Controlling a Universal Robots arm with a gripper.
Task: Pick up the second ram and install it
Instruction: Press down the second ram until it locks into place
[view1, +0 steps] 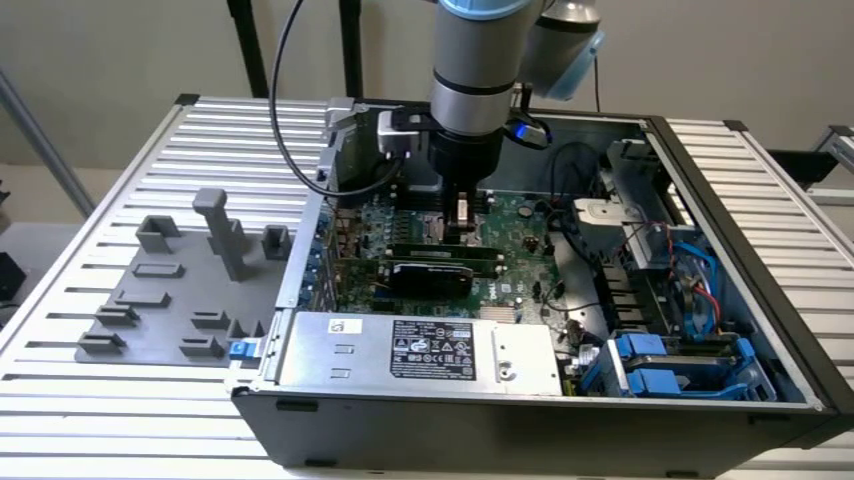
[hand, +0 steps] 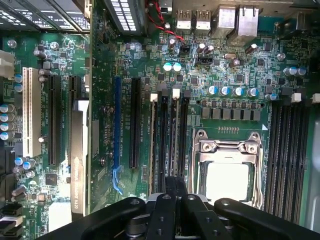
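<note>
My gripper (view1: 461, 226) reaches down into the open computer case (view1: 747, 190), just above the motherboard (hand: 240, 80). Its black fingers (hand: 162, 210) are pressed together on a thin edge-on stick, the second ram (hand: 172, 181). The stick lines up with the black memory slots (hand: 165, 135) that carry white latches, next to the processor socket (hand: 227, 175). In the exterior view, long green strips (view1: 430, 247) lie along the slots right under the gripper. How deep the stick sits in its slot is hidden by the fingers.
A gray plastic fixture (view1: 174, 300) with posts and blocks lies on the slatted table at the exterior view's left. A black card (view1: 430, 276) and the power supply (view1: 414, 350) sit near the slots. Cables and blue drive bays (view1: 667, 360) crowd the case's right side.
</note>
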